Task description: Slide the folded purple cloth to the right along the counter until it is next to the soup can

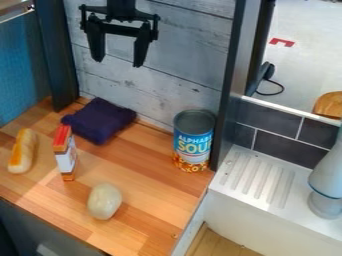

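Plank wall [184,47], pale grey, stands behind the gripper [119,62]. Wooden table [150,192] spreads out below it in view. White sink unit [234,205] with a ridged ledge is below and well to the right; dark tiles [274,117] run along its back. Blue panel [23,65] left of the gripper, dark post [50,45] between them, another dark post [230,85] off to its right.

Gripper hangs from the top edge, fingers pointing down and spread apart, nothing between them. Grey fixture [327,170] at the sink, far lower right of it.

Big can [192,142], blue label, grey top, upright on the table, below and right of the gripper, just beside the right post. Dark purple cloth [100,120], folded or bunched, on the table below the gripper and a bit left; nearest loose item to it, well apart from the fingers. Small box [65,154], red, orange and white, upright, further below and left, past the cloth. Bread roll [23,151] with an orange strip, lying lower left of the gripper, left of the box. Pale rounded item [105,201], lying farthest below the gripper, near the table's front edge. Round brown thing [328,104] at the right edge, above the tiles.
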You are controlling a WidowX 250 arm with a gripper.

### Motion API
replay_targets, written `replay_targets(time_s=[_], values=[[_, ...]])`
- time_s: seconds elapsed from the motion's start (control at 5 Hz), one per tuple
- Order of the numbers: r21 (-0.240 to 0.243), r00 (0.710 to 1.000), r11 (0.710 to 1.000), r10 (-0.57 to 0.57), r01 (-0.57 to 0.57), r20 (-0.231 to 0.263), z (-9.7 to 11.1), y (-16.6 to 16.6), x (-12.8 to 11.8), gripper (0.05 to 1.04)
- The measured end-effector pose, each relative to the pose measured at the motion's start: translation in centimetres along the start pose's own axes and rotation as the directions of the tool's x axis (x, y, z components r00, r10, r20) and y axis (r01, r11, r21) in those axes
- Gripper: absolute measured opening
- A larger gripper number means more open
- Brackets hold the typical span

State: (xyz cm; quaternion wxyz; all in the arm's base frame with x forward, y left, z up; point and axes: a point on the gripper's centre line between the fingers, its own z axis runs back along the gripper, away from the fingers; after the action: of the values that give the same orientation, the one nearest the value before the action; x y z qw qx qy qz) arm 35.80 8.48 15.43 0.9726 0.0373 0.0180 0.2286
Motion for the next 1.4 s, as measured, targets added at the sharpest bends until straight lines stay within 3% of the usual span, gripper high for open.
replay_targets(time_s=[0.2,0.4,1.0,1.2,1.4], values=[[0.008,0.999,1.000,-0.003,0.003,-0.036,-1.3,-0.1,-0.1,1.001],[-0.019,0.999,1.000,-0.005,0.004,-0.045,-2.7,0.5,0.2,1.001],[-0.021,0.999,1.000,0.007,-0.008,-0.048,-2.8,1.3,0.4,1.001],[-0.079,0.994,0.993,-0.096,0.092,-0.050,-4.8,1.1,3.1,1.001],[-0.133,0.965,0.957,-0.261,0.259,0.004,-6.4,3.5,6.0,1.001]])
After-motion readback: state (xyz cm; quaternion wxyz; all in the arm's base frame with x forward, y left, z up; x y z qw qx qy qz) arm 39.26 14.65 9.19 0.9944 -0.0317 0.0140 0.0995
